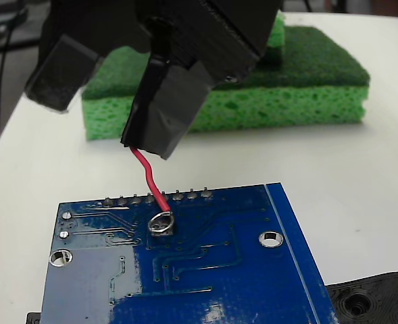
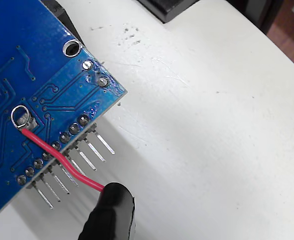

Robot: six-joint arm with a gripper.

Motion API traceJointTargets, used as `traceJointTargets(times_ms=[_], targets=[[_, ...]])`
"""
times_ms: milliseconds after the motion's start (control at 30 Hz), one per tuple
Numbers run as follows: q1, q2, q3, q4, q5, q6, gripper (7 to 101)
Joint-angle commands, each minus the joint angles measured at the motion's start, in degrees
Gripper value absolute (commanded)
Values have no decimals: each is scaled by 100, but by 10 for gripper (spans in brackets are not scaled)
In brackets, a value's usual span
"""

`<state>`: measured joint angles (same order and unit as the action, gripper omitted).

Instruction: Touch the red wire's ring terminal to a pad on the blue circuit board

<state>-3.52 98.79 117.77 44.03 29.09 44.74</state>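
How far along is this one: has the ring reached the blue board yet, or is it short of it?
Done: the gripper holds the red wire and has brought it over the blue circuit board. In hand: in both views the ring terminal lies on the board just inside the row of solder pads, apparently touching a grey spot there. Left: only confirming real contact; no gap shows, but neither view proves it.

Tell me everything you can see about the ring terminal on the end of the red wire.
The ring terminal is a small round loop of bare silvery metal, crimped to the lower end of the red wire. It lies nearly flat on the blue circuit board, just inside the row of solder pads, over a small grey patch. It appears to touch the board; nothing else touches it.
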Motion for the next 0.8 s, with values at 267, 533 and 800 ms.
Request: traceJointTargets(times_ms=[267, 533, 800], targets=[[-26, -53, -123, 97, 18, 9, 1003], [-26, -53, -123, 105, 18, 9, 1003], [-62, -35, -141, 123, 53, -9, 1003]])
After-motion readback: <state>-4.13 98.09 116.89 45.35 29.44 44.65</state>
